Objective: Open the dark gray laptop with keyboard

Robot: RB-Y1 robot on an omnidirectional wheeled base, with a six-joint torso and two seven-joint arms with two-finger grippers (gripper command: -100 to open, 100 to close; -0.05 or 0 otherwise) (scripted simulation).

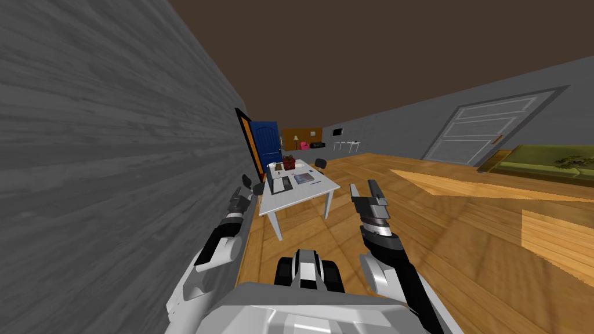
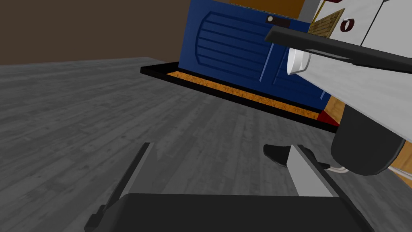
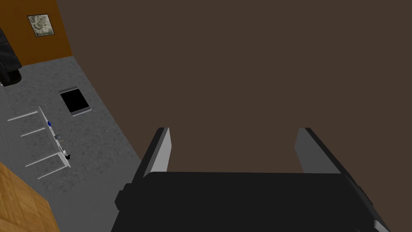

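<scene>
Two grippers are raised in front of me. The left gripper (image 2: 220,145) hangs close to a grey plank wall (image 2: 80,121), its two fingers spread apart with nothing between them. The right gripper (image 3: 233,129) is also released and bare.

Ahead stands one white table (image 1: 301,196). One dark grey laptop (image 1: 281,184) lies by its left edge, toward the near left corner. It is too small to tell whether the lid is up. A flat booklet (image 1: 303,178) lies mid-table and one red box (image 1: 289,162) sits at the far edge. Smaller bits beside them are too small to name.

One dark chair (image 1: 257,188) stands off the near left corner, partly hidden by my left arm. A second chair (image 1: 320,163) stands at the far right corner. Beyond the table is one blue door (image 1: 265,145).
</scene>
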